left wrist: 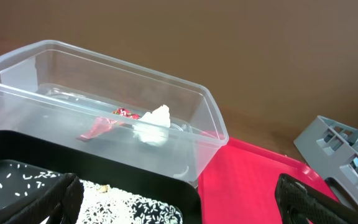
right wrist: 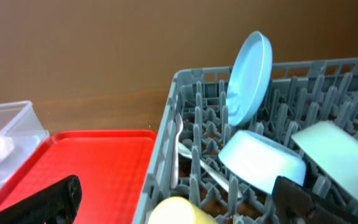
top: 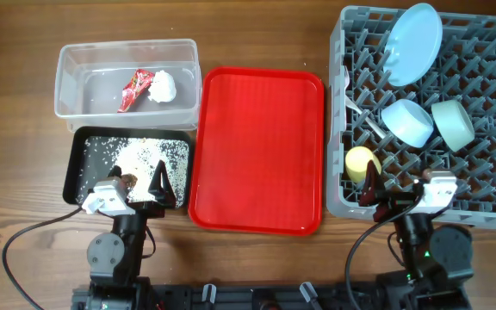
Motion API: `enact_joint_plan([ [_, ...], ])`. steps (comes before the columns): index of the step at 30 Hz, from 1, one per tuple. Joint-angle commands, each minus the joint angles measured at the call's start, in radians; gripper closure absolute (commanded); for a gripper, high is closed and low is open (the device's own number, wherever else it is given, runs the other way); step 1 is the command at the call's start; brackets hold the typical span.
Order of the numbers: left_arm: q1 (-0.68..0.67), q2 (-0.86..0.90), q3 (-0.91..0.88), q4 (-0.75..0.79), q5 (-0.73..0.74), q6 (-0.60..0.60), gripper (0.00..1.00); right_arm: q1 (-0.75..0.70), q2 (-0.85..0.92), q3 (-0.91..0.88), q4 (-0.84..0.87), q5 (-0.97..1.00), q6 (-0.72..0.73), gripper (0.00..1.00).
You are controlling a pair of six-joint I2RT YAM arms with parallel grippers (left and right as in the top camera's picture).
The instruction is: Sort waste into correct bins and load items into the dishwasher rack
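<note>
Guessing we're done: left gripper (top: 142, 185) and right gripper (top: 394, 191) hang released, empty, small round yellow cup (top: 362, 162) just ahead of the right.

The left arm (top: 114, 251) and right arm (top: 437, 250) are black, with white wrist blocks (top: 108, 198), pointed black jaws, looping black cables (top: 24, 237).

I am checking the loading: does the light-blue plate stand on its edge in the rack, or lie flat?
On its edge, slightly tilted. In the right wrist view the plate rises above the pegs of the rack.
</note>
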Motion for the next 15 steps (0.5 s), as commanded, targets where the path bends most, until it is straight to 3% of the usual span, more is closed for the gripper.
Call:
enact_joint_plan([
  [1,0.008,-0.006,-0.005,0.000,0.004,0.017,0.00,-0.006,-0.107,-0.127,0.099,-0.012,-0.003,0.00],
  [5,0.008,-0.006,-0.005,0.000,0.004,0.016,0.00,-0.006,-0.106,-0.327,0.389,-0.015,-0.003,0.00],
  [15,0.008,-0.006,-0.005,0.000,0.004,0.016,0.00,-0.006,-0.105,-0.324,0.384,-0.016,-0.004,0.00],
])
